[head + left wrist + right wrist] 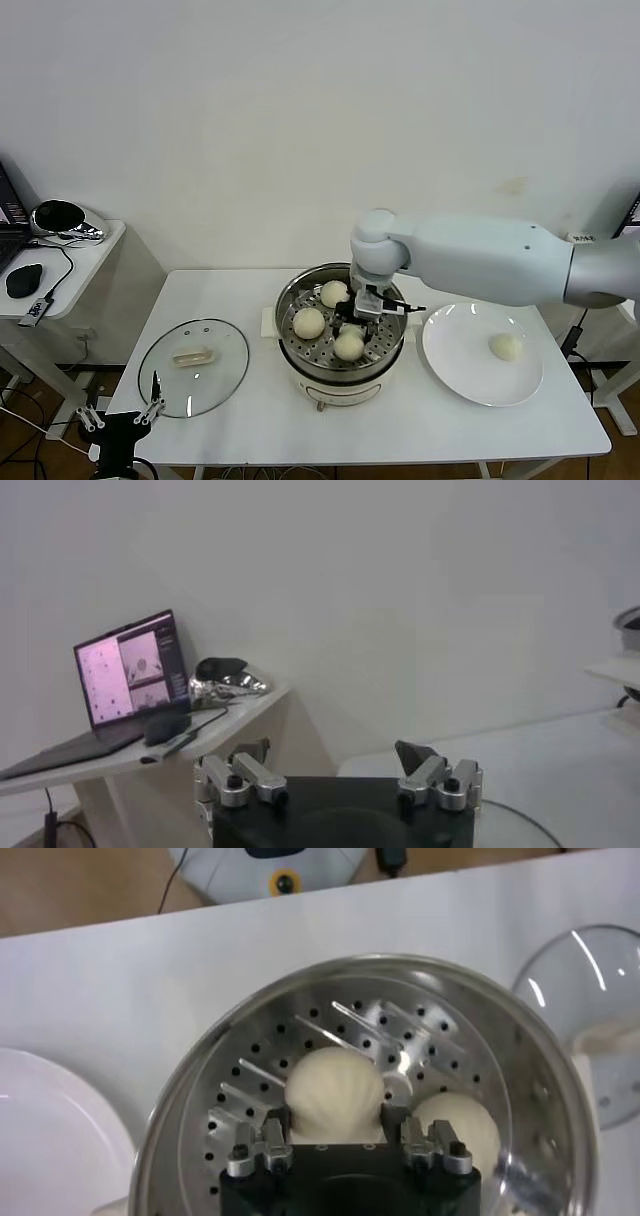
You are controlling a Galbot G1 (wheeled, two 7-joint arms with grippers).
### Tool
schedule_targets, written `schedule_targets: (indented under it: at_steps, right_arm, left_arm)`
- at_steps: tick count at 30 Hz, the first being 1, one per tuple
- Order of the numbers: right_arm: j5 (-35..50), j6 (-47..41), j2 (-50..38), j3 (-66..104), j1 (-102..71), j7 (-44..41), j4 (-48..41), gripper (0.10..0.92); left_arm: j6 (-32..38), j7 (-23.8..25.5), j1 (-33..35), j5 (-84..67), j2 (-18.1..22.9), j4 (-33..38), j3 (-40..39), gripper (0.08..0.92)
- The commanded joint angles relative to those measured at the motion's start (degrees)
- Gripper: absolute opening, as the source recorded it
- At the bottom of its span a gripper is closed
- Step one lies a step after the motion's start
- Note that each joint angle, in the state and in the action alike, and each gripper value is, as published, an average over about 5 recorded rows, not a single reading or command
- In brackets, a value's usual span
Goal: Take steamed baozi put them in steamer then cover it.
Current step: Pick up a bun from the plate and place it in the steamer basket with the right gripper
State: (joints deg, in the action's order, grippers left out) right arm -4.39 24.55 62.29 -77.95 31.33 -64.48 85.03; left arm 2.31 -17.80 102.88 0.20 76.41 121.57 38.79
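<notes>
Left gripper (122, 415) parked raised off the table's near-left corner, fingers spread wide, lid (194, 365) just beyond. Right gripper (362, 318) down inside the steamer (290, 300), fingers astride a bun (334, 1092), whether pressing or freed, cannot tell. Last bun (506, 346) on the plate (450, 360), well right.

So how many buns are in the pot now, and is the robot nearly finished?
Three baozi sit in the steamer. The right gripper is down inside it, its fingers either side of the third bun, just placing it. One bun waits on the white plate. The glass cover lies on the table, not yet on. The left gripper waits, open.
</notes>
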Motion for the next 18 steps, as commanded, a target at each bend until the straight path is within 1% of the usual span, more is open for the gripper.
schedule_targets:
  at_steps: [1,4,8,11,13,14,18]
  right_arm:
    - [-1.8,1.7,0.5,0.0,-1.3,0.6,-0.4,0.593]
    - [-1.5,1.9,0.4,0.4,-0.4,1.0,-0.3,0.658]
    - [0.1,1.7,-0.5,2.2,2.3,0.5,-0.3,0.769]
    - [3.2,-0.5,-2.8,4.3,4.9,-0.8,-0.6,0.813]
    - [6.2,-4.7,-5.6,5.2,6.7,-1.6,-0.5,0.82]
    - [7.8,-8.2,-7.3,5.5,7.6,-1.6,-0.2,0.821]
    - [10.6,-25.9,-14.9,5.7,10.2,0.5,2.3,0.823]
  left_arm:
    - [0.0,-0.1,0.0,0.0,0.0,-0.1,0.1,0.823]
    - [0.0,-0.1,0.0,0.0,0.0,-0.1,0.0,0.823]
    - [0.0,0.0,-0.1,0.0,0.0,0.0,0.0,0.823]
    - [0.1,0.0,0.0,0.0,-0.1,0.2,0.0,0.823]
    - [0.2,0.0,0.1,0.0,-0.3,0.4,0.0,0.823]
    - [0.2,0.0,0.1,0.0,-0.4,0.6,0.0,0.823]
    - [0.2,0.0,-0.4,0.0,-1.1,0.8,-0.2,0.823]
